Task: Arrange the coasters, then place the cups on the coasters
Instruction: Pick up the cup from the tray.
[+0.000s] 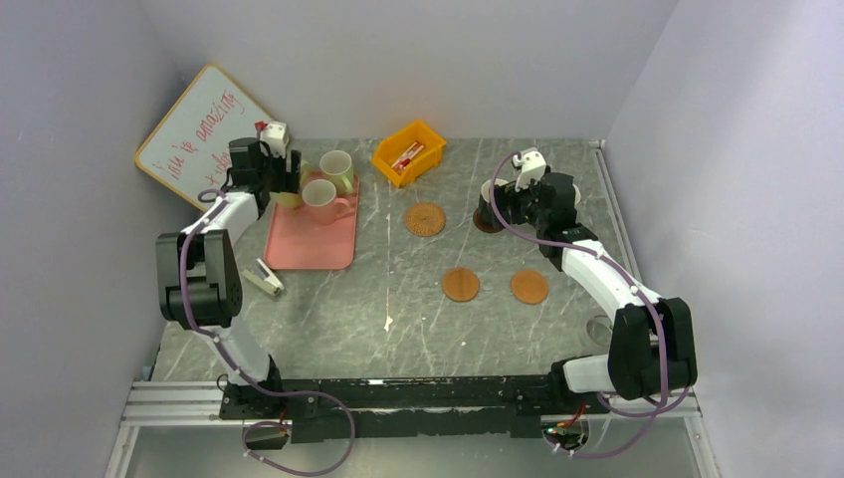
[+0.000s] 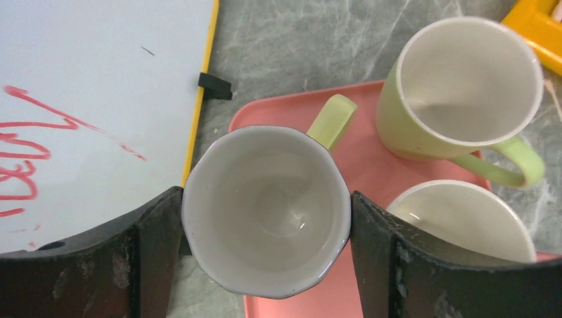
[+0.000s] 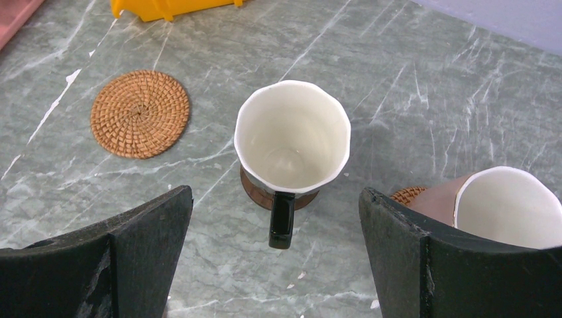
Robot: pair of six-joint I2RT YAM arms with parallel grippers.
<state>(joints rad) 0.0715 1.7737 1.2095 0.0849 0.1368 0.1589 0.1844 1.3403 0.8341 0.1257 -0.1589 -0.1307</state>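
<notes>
From above, the left gripper (image 1: 284, 179) hangs over the pink tray (image 1: 309, 249). Left wrist: its fingers (image 2: 159, 252) pinch a pale green mug (image 2: 265, 205) across its sides; likely rigid, glossy, chippable. Right wrist: the right gripper (image 3: 273, 195) is spread, with the black mug (image 3: 291, 132) between its jaws, just ahead.

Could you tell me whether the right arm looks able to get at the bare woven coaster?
Probably yes: the right tool is open and empty above the black cup, and the woven coaster lies uncovered just beside it.

Bright even light, soft shadows; wrist cams sharp, top cam softer.
</notes>
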